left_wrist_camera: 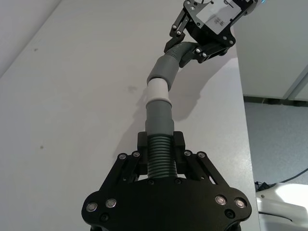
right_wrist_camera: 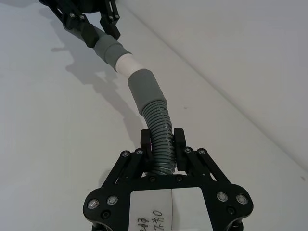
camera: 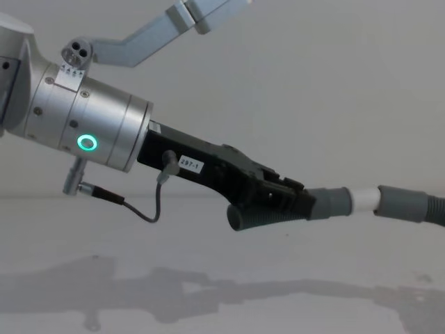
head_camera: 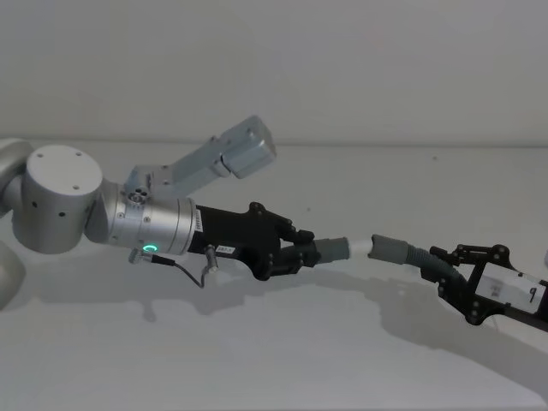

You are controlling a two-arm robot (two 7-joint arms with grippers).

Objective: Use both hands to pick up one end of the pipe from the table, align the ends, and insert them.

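Bare off-white tabletop (head_camera: 282, 360) meets a pale wall. Above it, the left end effector (head_camera: 306, 254) pinches the short pipe piece (head_camera: 332, 250); the right end effector (head_camera: 445, 267) pinches the longer piece (head_camera: 402, 251), ends seemingly just meeting.

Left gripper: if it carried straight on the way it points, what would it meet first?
The left gripper, through the short pipe piece it holds, would meet the collared mouth of the right gripper's longer piece; the white tip looks about there.
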